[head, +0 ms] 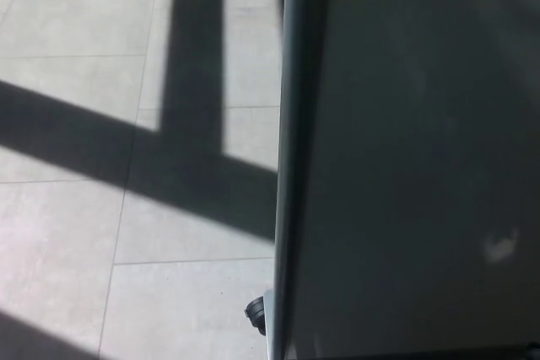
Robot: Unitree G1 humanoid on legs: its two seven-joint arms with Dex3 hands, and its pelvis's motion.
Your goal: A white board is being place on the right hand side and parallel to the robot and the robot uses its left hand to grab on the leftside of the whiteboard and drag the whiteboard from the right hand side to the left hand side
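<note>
Whiteboard [413,158] fills three o'clock; neither hand shows, fingers untellable; left hand should clasp its frame edge [288,158] squarely.

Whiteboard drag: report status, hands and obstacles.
Neither hand in view. Whiteboard fills picture right, its left edge ungrasped. Caster at its base. Tiled floor to its left.

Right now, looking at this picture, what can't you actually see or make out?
Head view:
- Both robot hands: not in the picture at all.
- Whiteboard: cut off by the top, right and bottom edges; only its left edge shows.
- Its caster wheel: small, dark, partly behind the frame.
- Tiled floor: partly darkened by shadow.
</note>
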